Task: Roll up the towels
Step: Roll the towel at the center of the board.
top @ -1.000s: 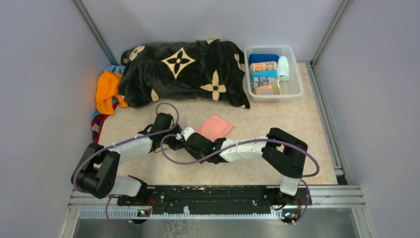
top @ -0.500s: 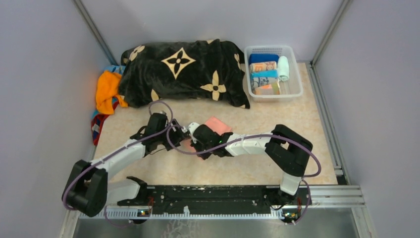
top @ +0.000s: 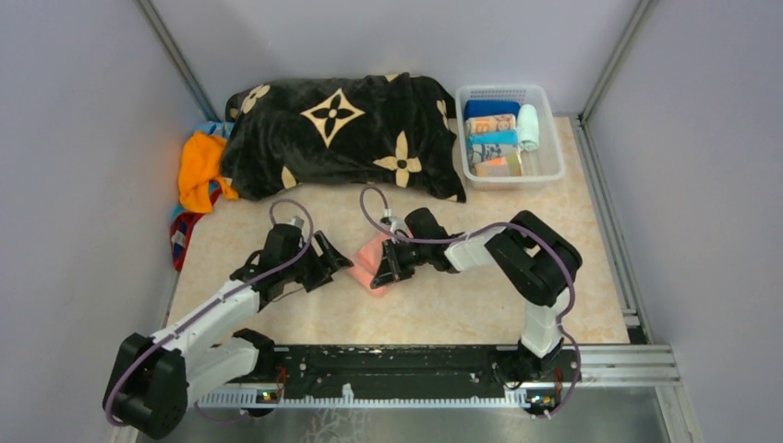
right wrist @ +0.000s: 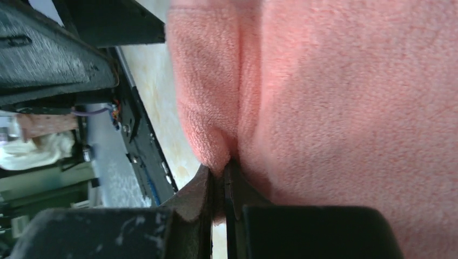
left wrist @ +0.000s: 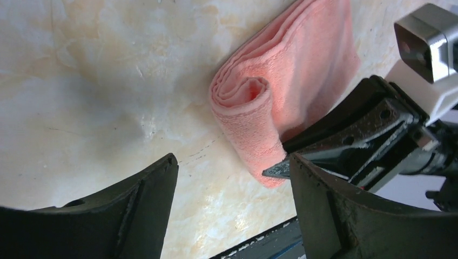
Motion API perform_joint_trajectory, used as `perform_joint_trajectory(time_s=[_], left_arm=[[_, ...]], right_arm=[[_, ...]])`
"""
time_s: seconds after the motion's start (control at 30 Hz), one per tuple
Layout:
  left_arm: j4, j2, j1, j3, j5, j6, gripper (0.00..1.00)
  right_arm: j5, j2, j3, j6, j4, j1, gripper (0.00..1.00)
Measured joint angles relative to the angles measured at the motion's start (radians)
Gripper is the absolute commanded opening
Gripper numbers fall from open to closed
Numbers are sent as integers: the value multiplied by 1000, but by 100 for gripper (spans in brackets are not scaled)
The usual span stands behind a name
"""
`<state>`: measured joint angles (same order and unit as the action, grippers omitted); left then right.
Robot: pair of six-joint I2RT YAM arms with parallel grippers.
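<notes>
Pink towel (top: 372,261): state position and condition. (Inspector)

It lies near the centre of the table (top: 554,231), at 6 o'clock from the black blanket (top: 342,129) and apart from it. It is partly rolled. The left wrist view shows a spiral at one end of the roll, with the remaining cloth lying flat on the table behind it. (Operator)

State the condition of the right gripper (right wrist: 220,174). (Inspector)

Its arm reaches the towel from 3 o'clock. The fingers are closed tight, and a fold of the pink pile is pinched between the tips. The right wrist view shows almost no gap between the two fingers. (Operator)

State the condition of the left gripper (left wrist: 232,162). (Inspector)

It stands at 9 o'clock from the towel, just beside the roll's open end and clear of it. The fingers are spread wide and nothing is between them. The tip of the right arm's finger sits close to the left gripper's right finger, and I cannot tell whether the two touch. (Operator)

List the remaining items. (Inspector)

The basket (top: 552,171) stands at 2 o'clock on the table, just beside the blanket's 3 o'clock end. It holds several rolled towels (top: 492,137) packed side by side. The orange towel (top: 198,166) is bunched at 10 o'clock against the blanket's 9 o'clock end. The patterned towel (top: 180,238) shows below it at the table's 9 o'clock edge, partly covered. (Operator)
</notes>
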<state>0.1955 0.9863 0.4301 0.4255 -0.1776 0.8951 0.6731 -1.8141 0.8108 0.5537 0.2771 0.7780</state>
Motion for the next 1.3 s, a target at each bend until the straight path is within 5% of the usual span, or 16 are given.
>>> perform_joint_trajectory(time_s=[0.27, 0.43, 0.73, 0.97, 1.3], left_arm=[[-127, 115, 0, -30, -63, 24, 75], [-197, 216, 0, -24, -71, 28, 62], [-227, 391, 0, 68, -80, 25, 48], [-229, 415, 0, 82, -84, 28, 47], [-225, 415, 0, 83, -82, 30, 48]], right_arm=[[164, -103, -45, 180, 188, -74, 1], [215, -144, -63, 262, 268, -102, 3], [168, -82, -64, 211, 175, -107, 31], [-119, 179, -29, -17, -163, -45, 46], [-726, 330, 93, -348, -422, 319, 50]])
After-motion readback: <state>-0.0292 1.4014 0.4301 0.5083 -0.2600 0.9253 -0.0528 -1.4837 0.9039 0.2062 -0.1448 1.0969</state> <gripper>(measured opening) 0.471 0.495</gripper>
